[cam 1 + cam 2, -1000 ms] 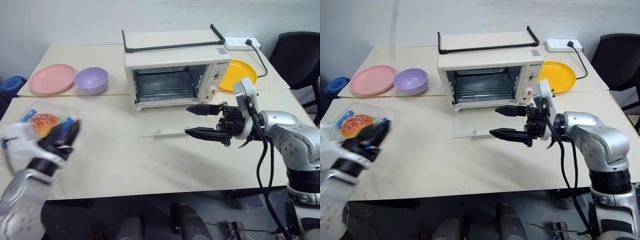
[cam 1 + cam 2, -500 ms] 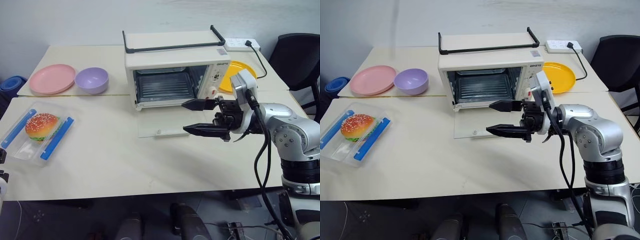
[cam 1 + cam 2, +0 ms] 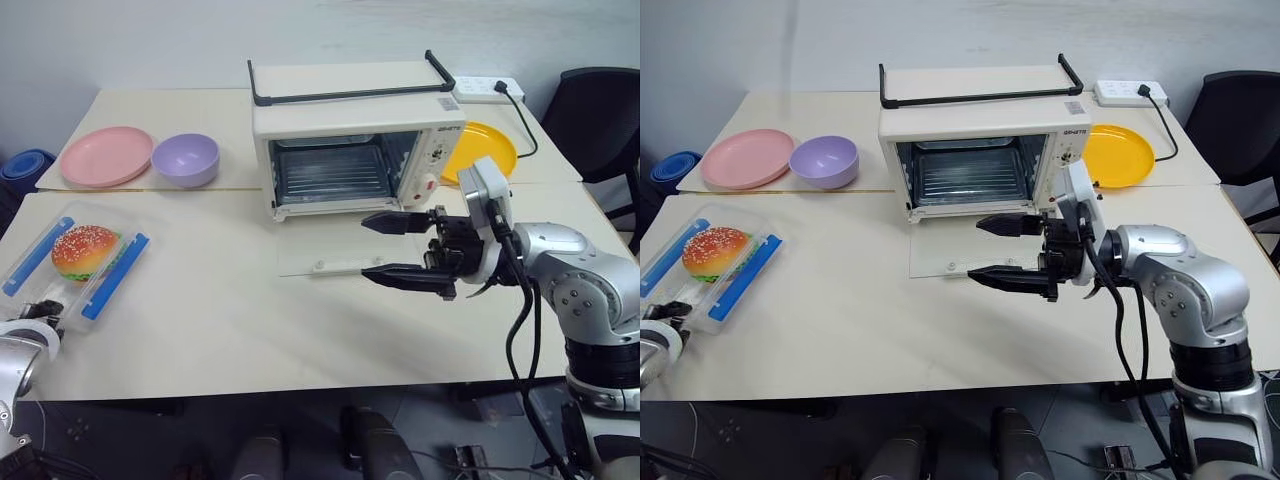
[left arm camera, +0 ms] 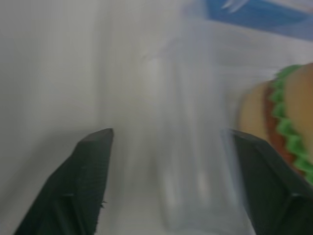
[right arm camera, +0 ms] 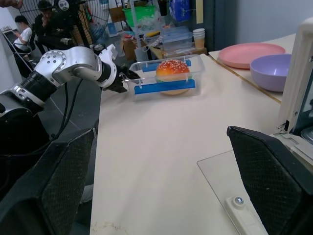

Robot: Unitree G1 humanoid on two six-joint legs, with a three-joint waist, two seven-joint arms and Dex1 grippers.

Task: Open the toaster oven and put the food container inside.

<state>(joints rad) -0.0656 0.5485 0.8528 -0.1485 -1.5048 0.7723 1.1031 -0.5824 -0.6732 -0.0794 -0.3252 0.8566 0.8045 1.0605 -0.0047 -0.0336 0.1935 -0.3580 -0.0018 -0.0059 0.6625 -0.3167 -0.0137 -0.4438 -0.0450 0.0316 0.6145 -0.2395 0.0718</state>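
The toaster oven (image 3: 350, 115) stands at the back of the table, its glass door (image 3: 320, 250) folded down flat in front of it. The food container (image 3: 75, 262), a clear box with blue clips and a burger (image 3: 83, 248) inside, lies at the table's left edge. My left gripper (image 3: 38, 314) sits at the container's near end. In the left wrist view its fingers (image 4: 93, 166) stand apart with the clear wall between them. My right gripper (image 3: 366, 247) hangs open over the lowered door, pointing left, and holds nothing.
A pink plate (image 3: 105, 156) and a purple bowl (image 3: 185, 158) sit at the back left. Right of the oven lie a yellow plate (image 3: 490, 150) and a power strip (image 3: 485, 88). A black chair (image 3: 600, 110) stands past the table's right side.
My left gripper was over the container, swung out of the picture, and has returned low at the container's near end. The right gripper has kept its place.
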